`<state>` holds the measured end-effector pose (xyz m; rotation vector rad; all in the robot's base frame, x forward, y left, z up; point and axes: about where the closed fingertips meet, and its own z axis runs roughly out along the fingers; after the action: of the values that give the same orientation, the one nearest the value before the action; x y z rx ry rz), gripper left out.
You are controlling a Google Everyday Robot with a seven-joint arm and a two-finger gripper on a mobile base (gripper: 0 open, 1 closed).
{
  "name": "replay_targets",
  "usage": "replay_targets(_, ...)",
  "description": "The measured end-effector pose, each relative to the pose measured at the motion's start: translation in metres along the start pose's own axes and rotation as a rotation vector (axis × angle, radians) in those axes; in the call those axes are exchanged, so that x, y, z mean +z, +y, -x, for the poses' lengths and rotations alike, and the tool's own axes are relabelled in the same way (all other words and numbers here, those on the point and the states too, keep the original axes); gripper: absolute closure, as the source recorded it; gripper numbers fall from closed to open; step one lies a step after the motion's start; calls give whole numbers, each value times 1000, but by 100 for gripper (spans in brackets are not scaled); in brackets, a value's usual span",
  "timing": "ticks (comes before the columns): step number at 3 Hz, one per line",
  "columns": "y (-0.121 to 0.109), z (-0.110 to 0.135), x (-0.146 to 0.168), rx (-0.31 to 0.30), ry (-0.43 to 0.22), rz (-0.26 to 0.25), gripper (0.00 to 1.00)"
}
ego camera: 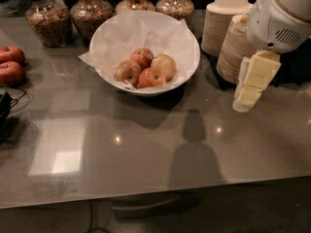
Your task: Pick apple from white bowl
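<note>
Grey glossy table [146, 149] carries the white bowl [146, 90] near its far edge. The apple [165, 66], yellow-tan with red blush, lies rightmost inside the bowl. The gripper [252, 84] hangs over the right edge, well apart from the bowl. Its opening cannot be told, and nothing is seen in its hold.

The big round white bowl [155, 90] is shiny and smooth, and the white paper [121, 33] inside it is thin and crinkled. The grey table top [146, 149] is glossy and mirrors the lights. At the right, above the table, the robot's gripper [252, 84] looks like smooth, white and pale yellow plastic.
</note>
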<state>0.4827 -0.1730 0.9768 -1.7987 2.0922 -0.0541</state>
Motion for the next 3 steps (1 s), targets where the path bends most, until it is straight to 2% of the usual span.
replay_targets(1, -11, 36, 9, -84, -18, -5, 0)
replay_targets(2, -19, 52, 13, -120, -38, -13, 19)
replay_targets(3, -28, 49, 24, -105, -64, -1, 42)
